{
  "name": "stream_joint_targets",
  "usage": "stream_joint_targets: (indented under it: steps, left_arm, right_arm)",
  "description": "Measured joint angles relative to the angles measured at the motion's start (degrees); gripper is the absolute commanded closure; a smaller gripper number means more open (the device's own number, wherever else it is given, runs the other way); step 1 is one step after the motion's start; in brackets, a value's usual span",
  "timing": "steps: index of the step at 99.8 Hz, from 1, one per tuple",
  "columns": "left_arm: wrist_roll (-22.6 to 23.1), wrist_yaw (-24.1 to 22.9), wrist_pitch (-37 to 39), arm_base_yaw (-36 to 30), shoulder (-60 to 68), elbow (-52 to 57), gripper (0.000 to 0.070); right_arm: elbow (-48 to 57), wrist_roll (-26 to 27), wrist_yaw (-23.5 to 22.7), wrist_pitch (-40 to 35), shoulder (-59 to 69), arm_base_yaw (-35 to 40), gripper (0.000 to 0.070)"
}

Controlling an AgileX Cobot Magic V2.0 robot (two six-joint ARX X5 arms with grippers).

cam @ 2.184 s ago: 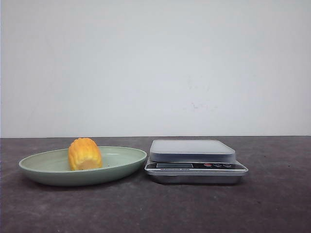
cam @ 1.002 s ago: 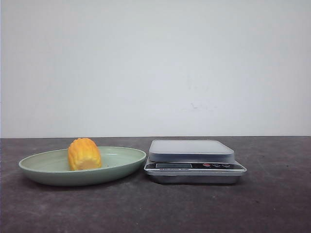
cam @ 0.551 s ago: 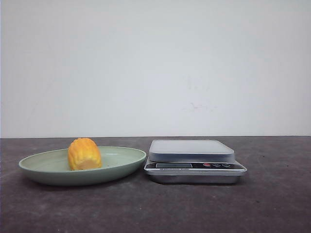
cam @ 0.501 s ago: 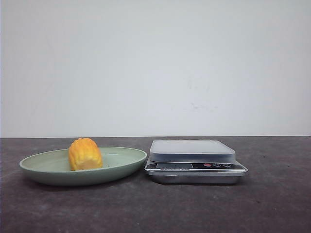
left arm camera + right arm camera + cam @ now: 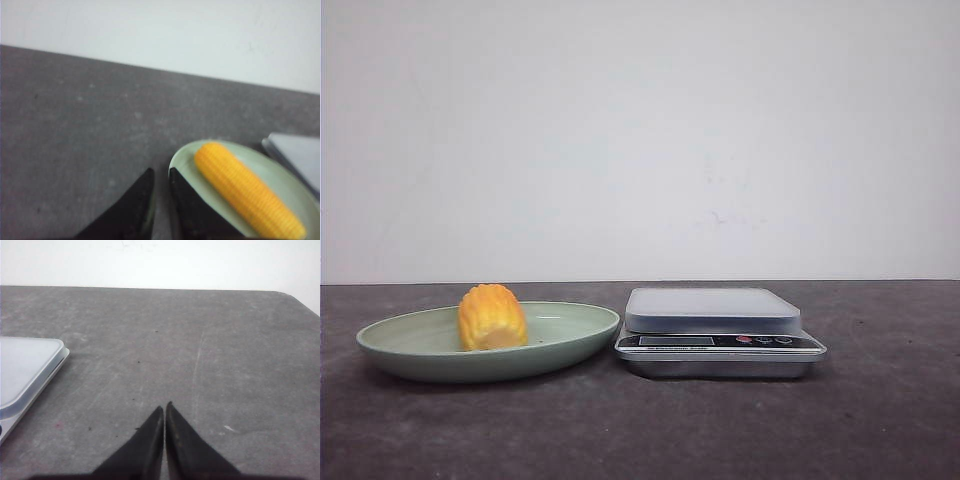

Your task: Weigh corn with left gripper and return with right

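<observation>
While the corn [image 5: 493, 317] lies in the green plate [image 5: 400, 350] toward the table's left edge, beside the scale [image 5: 718, 330], the left gripper [image 5: 160, 181] has its jaws nearly together near the plate rim. The right gripper [image 5: 164, 412] has its jaws together above bare tabletop.

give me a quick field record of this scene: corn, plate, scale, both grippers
corn: lying in the green plate, untouched
plate: on the table, left of the scale
scale: platform bare, display unreadable
left gripper: near the plate rim, fingers nearly together, holding nothing
right gripper: shut, over bare table beside the scale
</observation>
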Motion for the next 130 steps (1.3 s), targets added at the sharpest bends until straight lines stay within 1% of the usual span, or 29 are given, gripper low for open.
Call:
stream_joint_targets:
  steps: [8,16,34,44,65,87,130]
  left_arm:
    - [0.3,0.0,1.4,0.0,0.0,-2.4,0.07]
    - [0.7,-0.1,1.0,0.0,0.2,-2.5,0.07]
    - [4.2,-0.3,0.7,0.0,0.0,-2.5,0.07]
    - [5.9,-1.4,0.6,0.0,0.0,-2.5,0.07]
    - [8.0,-2.9,0.5,0.0,0.0,-2.5,0.07]
    - [8.9,-2.9,0.5,0.0,0.0,-2.5,0.07]
    - [9.0,-2.9,0.5,0.0,0.0,-2.5,0.07]
  right_arm:
    - [0.0,0.0,0.0,0.0,0.0,0.0,0.07]
    - [0.0,0.0,0.0,0.0,0.0,0.0,0.07]
    - [0.0,0.0,0.0,0.0,0.0,0.0,0.07]
    - [0.0,0.0,0.0,0.0,0.0,0.0,0.07]
    - [0.0,0.0,0.0,0.0,0.0,0.0,0.07]
    - [0.0,0.0,0.0,0.0,0.0,0.0,0.07]
    - [0.0,0.0,0.0,0.0,0.0,0.0,0.07]
